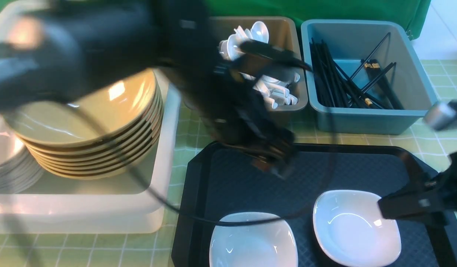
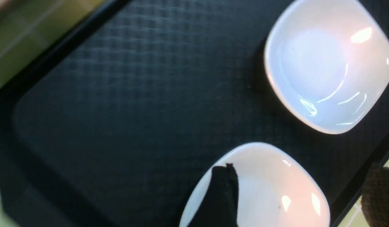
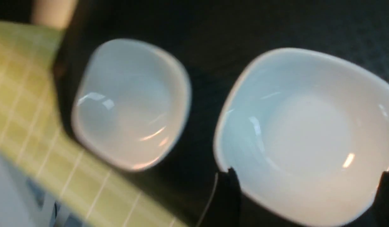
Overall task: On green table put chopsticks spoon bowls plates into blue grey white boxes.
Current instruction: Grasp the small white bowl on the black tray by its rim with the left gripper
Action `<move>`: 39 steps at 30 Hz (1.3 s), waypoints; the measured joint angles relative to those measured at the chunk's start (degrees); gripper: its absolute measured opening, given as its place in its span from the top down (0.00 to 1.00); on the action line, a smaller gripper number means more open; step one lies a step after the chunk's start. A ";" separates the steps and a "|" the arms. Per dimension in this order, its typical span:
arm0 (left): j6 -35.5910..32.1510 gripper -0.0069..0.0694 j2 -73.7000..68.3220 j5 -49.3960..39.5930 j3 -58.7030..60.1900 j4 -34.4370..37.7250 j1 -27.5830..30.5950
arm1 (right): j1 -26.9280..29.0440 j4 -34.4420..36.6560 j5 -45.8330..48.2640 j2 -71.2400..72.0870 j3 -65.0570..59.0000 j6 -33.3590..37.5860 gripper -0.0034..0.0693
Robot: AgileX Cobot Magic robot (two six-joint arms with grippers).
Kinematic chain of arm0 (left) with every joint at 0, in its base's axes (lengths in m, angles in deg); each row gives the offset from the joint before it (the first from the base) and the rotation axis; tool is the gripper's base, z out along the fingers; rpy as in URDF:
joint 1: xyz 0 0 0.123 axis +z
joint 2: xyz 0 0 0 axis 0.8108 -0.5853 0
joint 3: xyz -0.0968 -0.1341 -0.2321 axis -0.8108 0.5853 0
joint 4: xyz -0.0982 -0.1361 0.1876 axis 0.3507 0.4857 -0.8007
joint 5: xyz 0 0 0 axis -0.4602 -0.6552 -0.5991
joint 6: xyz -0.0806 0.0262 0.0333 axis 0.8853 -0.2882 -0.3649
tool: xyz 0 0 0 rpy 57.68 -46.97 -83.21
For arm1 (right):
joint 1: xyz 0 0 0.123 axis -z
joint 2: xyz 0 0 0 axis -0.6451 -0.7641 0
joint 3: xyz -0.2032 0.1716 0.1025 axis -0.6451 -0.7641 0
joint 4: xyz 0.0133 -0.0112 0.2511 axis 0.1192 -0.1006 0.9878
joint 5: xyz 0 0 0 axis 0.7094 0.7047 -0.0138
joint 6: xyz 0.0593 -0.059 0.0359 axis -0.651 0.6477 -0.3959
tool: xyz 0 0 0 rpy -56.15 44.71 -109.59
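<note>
Now | left claw [image 2: 300, 176] seemingly apart above black tray [image 2: 118, 94] | right claw [image 3: 308, 179] apart, flanking right-hand white plate [image 3: 308, 132]

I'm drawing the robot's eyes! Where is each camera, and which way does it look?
Front view: between the arms, facing forward over the black textured tray, glossy white square plates and plastic boxes; both arms show.
Left wrist view: on the left arm, facing down at tray and plates; a left end effector finger shows.
Right wrist view: on the right arm, facing down at plates; right end effector fingers show.
All share both plates.
</note>
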 joint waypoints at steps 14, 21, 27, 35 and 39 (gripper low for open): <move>-8.03 0.24 -25.62 -5.39 -22.99 8.11 -2.31 | 0.00 -10.15 8.88 21.44 5.43 -9.89 0.15; -10.57 0.25 -32.45 -6.52 -25.76 11.63 -2.31 | 0.00 -10.47 9.59 22.69 5.43 -10.19 0.15; -17.44 0.47 -34.72 -8.00 -26.38 15.15 -2.21 | -0.80 -10.73 9.75 22.69 5.43 -10.23 0.15; -16.16 0.89 -33.41 -9.15 -29.18 14.77 -2.15 | -1.84 -11.00 8.17 22.69 5.43 -10.18 0.15; -14.03 0.89 -27.89 -8.98 -30.34 11.83 -1.31 | -1.84 -10.87 7.15 22.69 5.43 -9.34 0.15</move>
